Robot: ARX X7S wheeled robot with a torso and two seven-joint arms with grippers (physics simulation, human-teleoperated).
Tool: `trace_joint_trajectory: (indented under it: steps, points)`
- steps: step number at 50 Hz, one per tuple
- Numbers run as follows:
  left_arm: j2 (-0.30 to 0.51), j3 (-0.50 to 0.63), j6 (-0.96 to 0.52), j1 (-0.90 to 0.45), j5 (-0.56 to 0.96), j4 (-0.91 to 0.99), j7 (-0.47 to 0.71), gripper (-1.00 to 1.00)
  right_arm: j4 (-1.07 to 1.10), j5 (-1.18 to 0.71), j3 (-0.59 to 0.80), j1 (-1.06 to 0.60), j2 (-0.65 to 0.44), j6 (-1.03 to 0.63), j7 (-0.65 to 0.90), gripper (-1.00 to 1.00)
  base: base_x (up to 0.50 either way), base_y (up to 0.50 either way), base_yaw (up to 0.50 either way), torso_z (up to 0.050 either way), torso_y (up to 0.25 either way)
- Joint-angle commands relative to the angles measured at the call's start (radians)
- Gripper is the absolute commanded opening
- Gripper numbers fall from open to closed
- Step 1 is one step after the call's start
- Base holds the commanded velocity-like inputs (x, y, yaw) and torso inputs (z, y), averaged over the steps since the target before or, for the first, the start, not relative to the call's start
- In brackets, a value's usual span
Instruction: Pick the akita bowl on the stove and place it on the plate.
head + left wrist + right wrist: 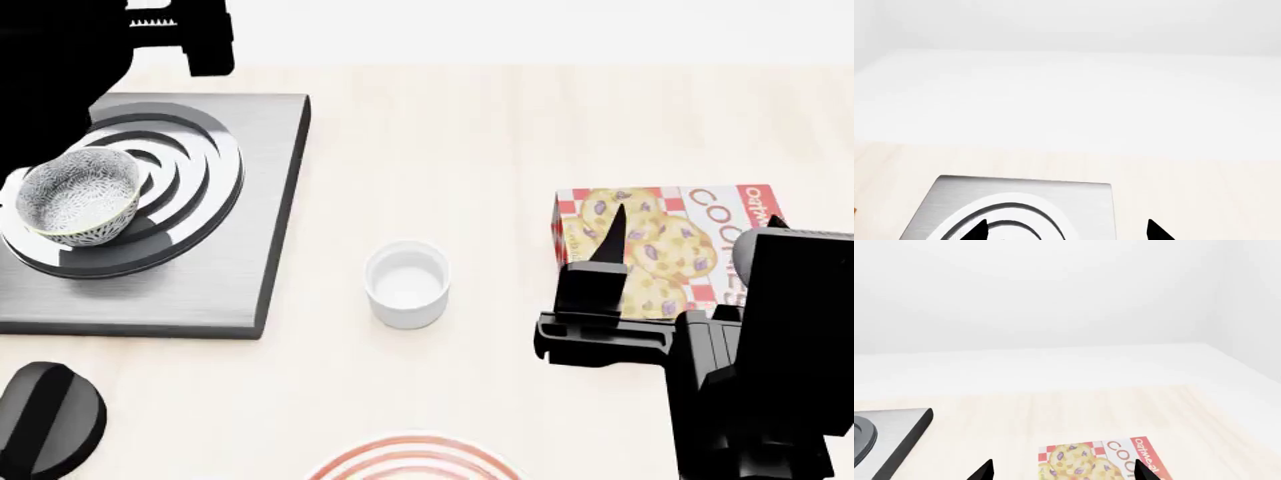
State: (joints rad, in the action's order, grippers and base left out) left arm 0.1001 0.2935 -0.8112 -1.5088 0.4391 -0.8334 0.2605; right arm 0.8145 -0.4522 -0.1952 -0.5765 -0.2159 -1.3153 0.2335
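The akita bowl [80, 195], white with a dense grey speckled pattern, stands upright on the left part of the stove [254, 240], a dark-grey slab with ring grooves. The bowl does not show in either wrist view. My left arm [80, 50] hangs over the stove's far left corner, behind the bowl. The left gripper [1067, 232] is open over the stove's rings [1011, 210], holding nothing. My right gripper [694, 225] is open over the cookie box, also holding nothing. Only the plate's [414, 458] red-ringed rim shows at the near edge of the head view.
A small plain white cup [407, 283] stands between the stove and a flat cookie box [667, 250]. A round black knob [47, 415] lies in front of the stove. The right wrist view shows the box [1101, 462] and a stove corner [894, 435].
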Motion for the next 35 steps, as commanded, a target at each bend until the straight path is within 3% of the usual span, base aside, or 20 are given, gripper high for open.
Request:
trace_joint_trajectory:
  steps: [1,9,35]
  points:
    - [-0.015,-0.014,-0.023,0.001,-0.007,0.005,-0.025,1.00,0.005,0.013,-0.024,0.001,0.017,-0.004,-0.014,1.00,0.00,0.00,0.00,0.005,-0.012]
    - [-0.011,0.012,-0.034,0.008,-0.008,0.024,-0.041,1.00,0.004,0.007,-0.024,0.001,0.015,-0.003,-0.010,1.00,0.00,0.00,0.00,0.012,-0.142]
    - [-0.010,0.190,-0.109,0.024,-0.117,0.011,0.017,1.00,0.001,-0.011,-0.024,0.003,0.009,0.002,0.005,1.00,0.00,0.00,0.00,0.000,0.000]
